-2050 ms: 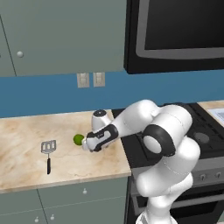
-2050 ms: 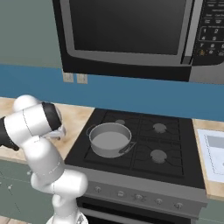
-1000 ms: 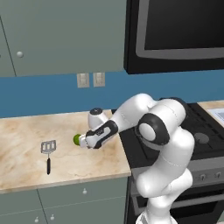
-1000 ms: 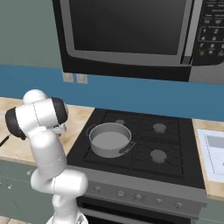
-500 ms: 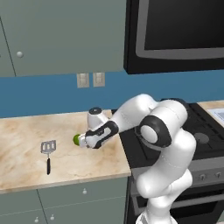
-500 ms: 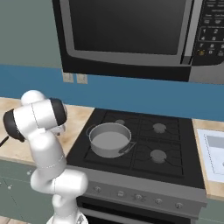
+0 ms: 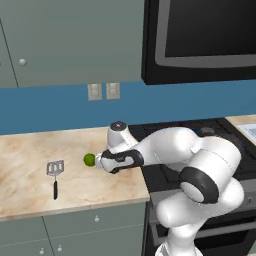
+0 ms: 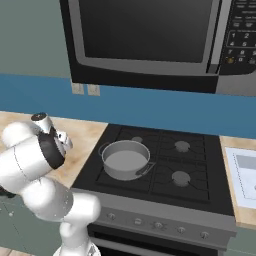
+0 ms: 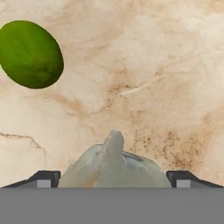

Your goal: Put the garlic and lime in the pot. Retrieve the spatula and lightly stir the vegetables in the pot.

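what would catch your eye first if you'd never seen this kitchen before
The white arm bent low over the counter, its jaws gripping the garlic, with the bright green lime lying apart just beyond. Next, the grey pot sitting empty on the stove's front left burner under the big black microwave. The spatula lies flat on the counter, left of the lime.

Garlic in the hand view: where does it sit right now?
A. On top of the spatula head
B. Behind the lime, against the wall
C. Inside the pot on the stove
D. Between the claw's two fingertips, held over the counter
D. The hand view shows the garlic low between the claw's two dark fingertips, jaws closed on it, over the marble counter, with the lime off to one side.
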### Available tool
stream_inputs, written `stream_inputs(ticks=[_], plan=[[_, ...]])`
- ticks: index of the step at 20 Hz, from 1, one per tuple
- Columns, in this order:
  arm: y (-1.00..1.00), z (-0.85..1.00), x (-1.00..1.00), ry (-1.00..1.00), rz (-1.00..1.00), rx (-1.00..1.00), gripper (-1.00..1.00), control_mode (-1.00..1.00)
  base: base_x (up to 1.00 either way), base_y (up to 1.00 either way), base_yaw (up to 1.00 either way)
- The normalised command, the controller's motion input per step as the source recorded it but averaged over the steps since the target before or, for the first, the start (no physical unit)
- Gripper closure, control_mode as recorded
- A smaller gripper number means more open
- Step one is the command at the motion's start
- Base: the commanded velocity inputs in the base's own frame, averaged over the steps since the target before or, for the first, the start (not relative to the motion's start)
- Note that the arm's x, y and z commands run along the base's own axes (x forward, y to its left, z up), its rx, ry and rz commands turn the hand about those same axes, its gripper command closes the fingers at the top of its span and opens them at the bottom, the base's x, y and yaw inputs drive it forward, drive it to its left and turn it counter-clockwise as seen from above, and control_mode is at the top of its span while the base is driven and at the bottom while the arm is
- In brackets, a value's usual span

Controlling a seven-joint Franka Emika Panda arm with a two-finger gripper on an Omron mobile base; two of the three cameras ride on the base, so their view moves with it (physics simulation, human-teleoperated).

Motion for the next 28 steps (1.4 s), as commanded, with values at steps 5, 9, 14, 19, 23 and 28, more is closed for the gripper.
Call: stream_inputs(ticks=[5,9,14,19,23,28], plan=[[-0.5,0.31,-0.51,-0.15,0.0,0.03,1.0,-1.0,0.0,0.0,0.0],[-0.56,0.38,-0.3,-0.18,0.0,0.07,1.0,-1.0,0.0,0.0,0.0],[-0.5,0.57,-0.12,-0.04,-0.11,0.14,1.0,-1.0,0.0,0.0,0.0],[-0.58,0.54,-0.13,0.01,-0.15,0.16,1.0,-1.0,0.0,0.0,0.0],[-0.59,0.47,-0.08,0.0,-0.12,0.09,1.0,-1.0,0.0,0.0,0.0],[-0.5,0.32,0.0,0.01,-0.15,0.0,1.0,-1.0,0.0,0.0,0.0]])
